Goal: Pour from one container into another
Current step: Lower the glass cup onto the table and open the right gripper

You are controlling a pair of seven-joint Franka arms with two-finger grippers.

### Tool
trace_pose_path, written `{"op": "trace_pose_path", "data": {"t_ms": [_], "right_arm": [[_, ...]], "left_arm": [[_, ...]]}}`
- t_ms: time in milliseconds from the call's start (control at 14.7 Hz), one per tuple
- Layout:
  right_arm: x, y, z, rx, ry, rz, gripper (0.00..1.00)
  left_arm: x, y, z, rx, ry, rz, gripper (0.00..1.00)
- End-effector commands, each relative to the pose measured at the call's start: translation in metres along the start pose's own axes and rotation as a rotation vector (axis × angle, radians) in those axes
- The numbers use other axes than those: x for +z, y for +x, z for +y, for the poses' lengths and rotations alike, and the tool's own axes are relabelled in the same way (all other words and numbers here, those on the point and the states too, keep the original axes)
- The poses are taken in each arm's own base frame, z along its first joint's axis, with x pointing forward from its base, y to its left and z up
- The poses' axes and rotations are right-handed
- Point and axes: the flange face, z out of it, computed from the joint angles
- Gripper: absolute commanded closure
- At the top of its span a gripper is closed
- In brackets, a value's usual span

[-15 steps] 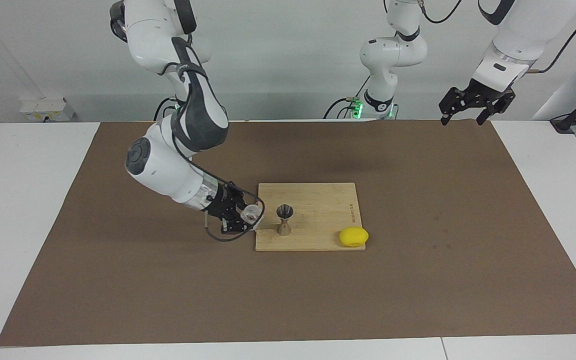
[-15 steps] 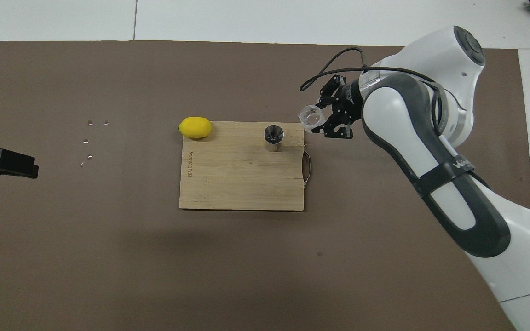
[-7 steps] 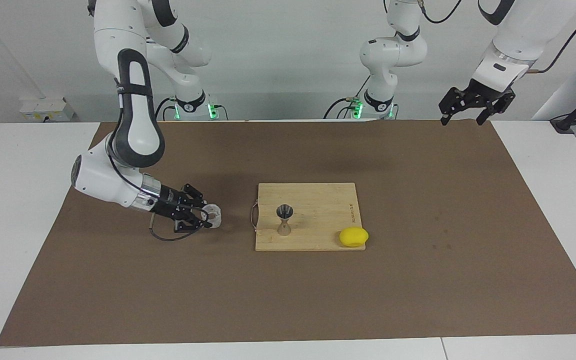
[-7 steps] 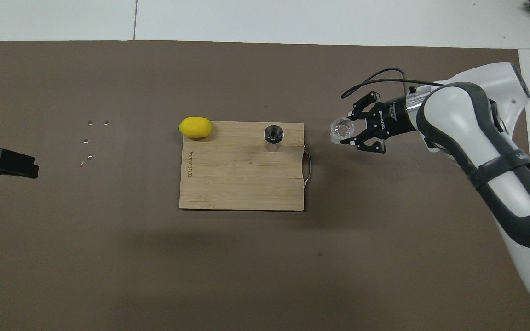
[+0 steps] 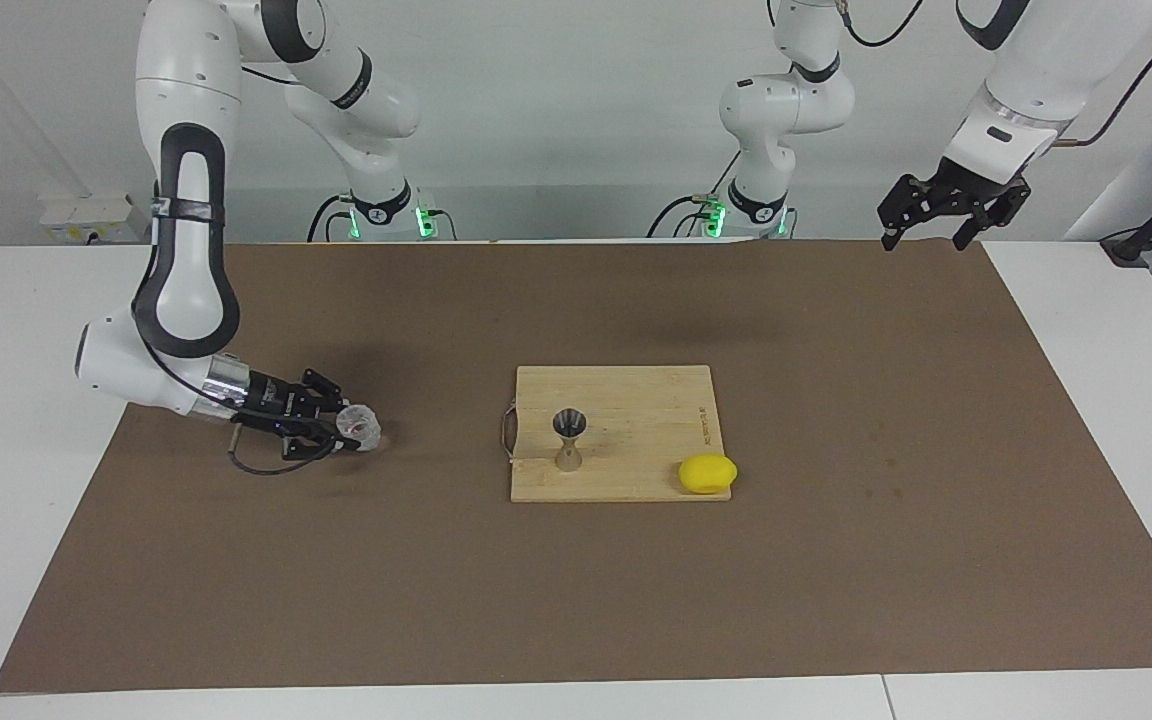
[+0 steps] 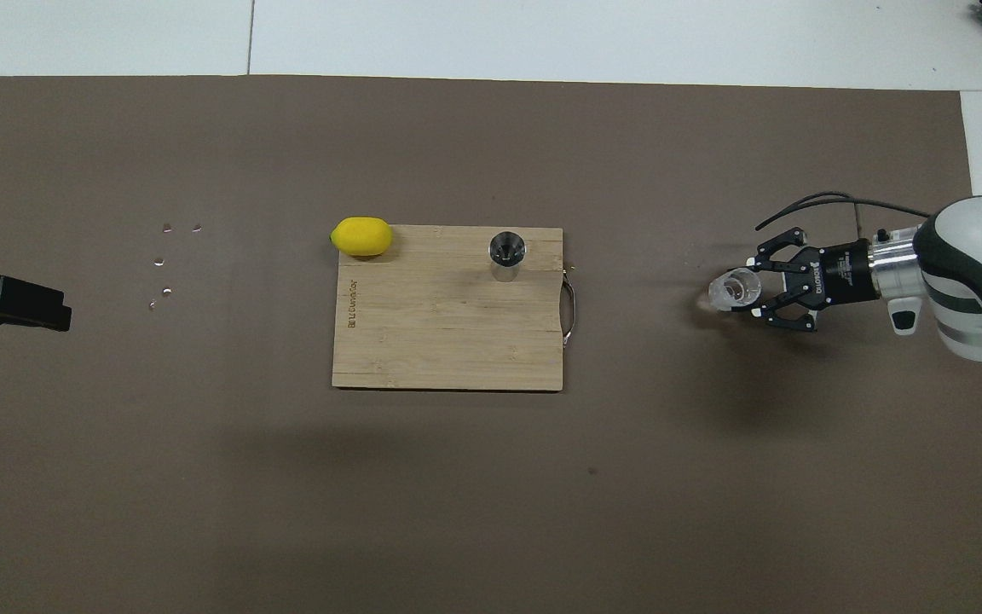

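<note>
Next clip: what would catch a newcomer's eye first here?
The right gripper holds the clear glass tumbler low over the brown mat, toward the right arm's end. The metal jigger stands upright on the wooden cutting board, with a yellow lemon at the board's corner.

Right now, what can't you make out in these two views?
- Glass tumbler in the right gripper: whether it rests on the mat or hangs just above it, unclear in both views.
- Tumbler contents: too small and clear to tell.
- Jigger: liquid level unreadable; the overhead view shows only a dark mouth.
- Left gripper: cut off by the overhead view's edge; over the table's corner in the facing view.
</note>
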Motion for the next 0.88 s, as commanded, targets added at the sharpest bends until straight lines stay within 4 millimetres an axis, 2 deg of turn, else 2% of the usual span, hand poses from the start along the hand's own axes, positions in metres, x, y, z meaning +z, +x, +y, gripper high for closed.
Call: {"op": "trace_pose_path", "data": {"t_ms": [0,339,407,543,611,815], "right_arm": [[-0.007,0.021,0.014,-0.062,-0.001,-0.021,1.00],[-0.009,0.037,0.030,-0.076,-0.011,-0.002,0.99],[-0.008,0.040,0.032,-0.070,-0.006,0.008,0.77],[-0.009,0.044,0.032,-0.074,0.011,0.038,0.12],[-0.011,0.042,0.031,-0.085,0.004,0.050,0.00],[-0.026,0.032,0.032,-0.124,-0.010,0.099,0.00]], "left_arm": [[-0.001,-0.004,-0.001,0.000,0.006,-0.010,0.00],[-0.002,-0.004,-0.001,0.000,0.006,-0.008,0.00],[-0.002,-0.004,-0.001,0.000,0.005,-0.008,0.00],[-0.002,-0.004,-0.001,0.000,0.005,-0.008,0.00],[-0.002,-0.004,-0.001,0.000,0.005,-0.008,0.00],[-0.002,-0.004,-0.001,0.000,0.006,-0.008,0.00]]}}
